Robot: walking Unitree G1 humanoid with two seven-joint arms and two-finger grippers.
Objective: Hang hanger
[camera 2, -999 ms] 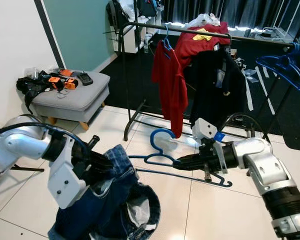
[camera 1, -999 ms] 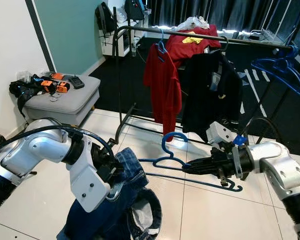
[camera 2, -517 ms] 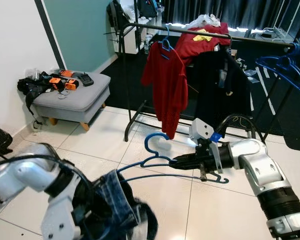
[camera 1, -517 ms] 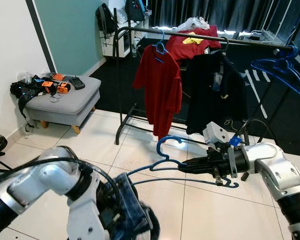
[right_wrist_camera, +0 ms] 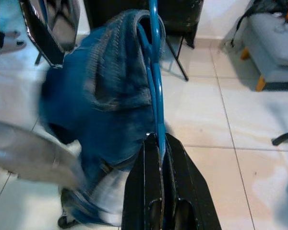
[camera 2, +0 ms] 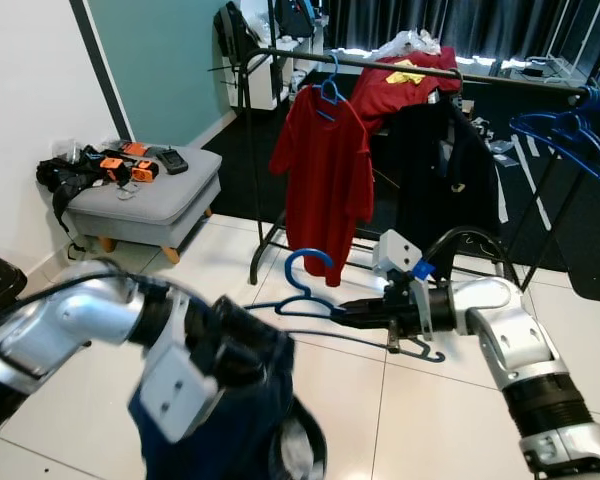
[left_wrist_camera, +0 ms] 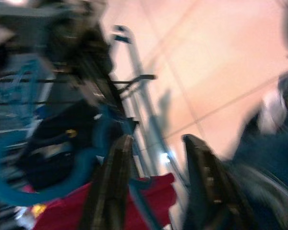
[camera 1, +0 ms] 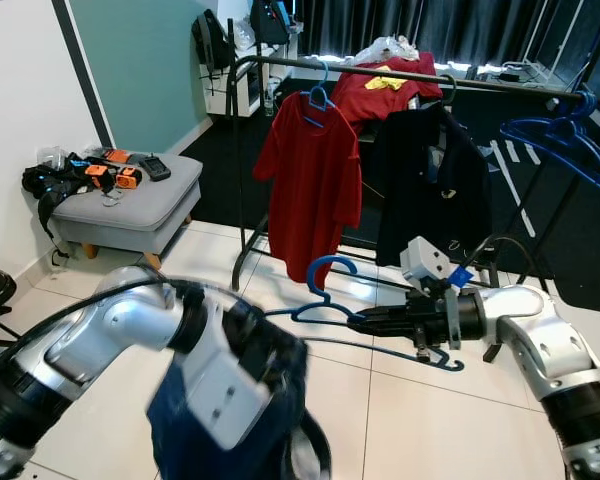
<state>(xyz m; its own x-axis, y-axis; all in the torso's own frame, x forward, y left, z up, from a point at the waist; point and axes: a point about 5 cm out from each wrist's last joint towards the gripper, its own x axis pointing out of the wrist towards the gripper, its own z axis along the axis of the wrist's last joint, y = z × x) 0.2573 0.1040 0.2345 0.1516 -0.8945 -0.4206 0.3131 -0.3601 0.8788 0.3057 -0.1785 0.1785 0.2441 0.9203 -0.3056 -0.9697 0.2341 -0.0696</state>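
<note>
My right gripper (camera 1: 365, 318) is shut on the shoulder of a blue hanger (camera 1: 325, 298) and holds it level over the tiled floor, hook up. Dark blue jeans (camera 1: 242, 420) hang bunched over the hanger's left end; in the right wrist view the jeans (right_wrist_camera: 105, 105) drape over the blue wire in front of that gripper (right_wrist_camera: 158, 141). My left arm (camera 1: 120, 340) reaches into the jeans. In the blurred left wrist view the left gripper (left_wrist_camera: 156, 143) has its fingers apart, with the jeans (left_wrist_camera: 271, 158) beside them. The black clothes rail (camera 1: 380, 68) stands behind.
On the rail hang a red shirt (camera 1: 310, 185) and a black garment (camera 1: 430, 190). A second blue hanger (camera 1: 565, 140) hangs at the right. A grey ottoman (camera 1: 130, 200) with gear sits at the left wall, and a black chair (right_wrist_camera: 53, 24) stands close by.
My left arm swung to the right, moving the jeans against the hanger's left end. The right gripper shifted the hanger slightly. The red shirt has swung.
</note>
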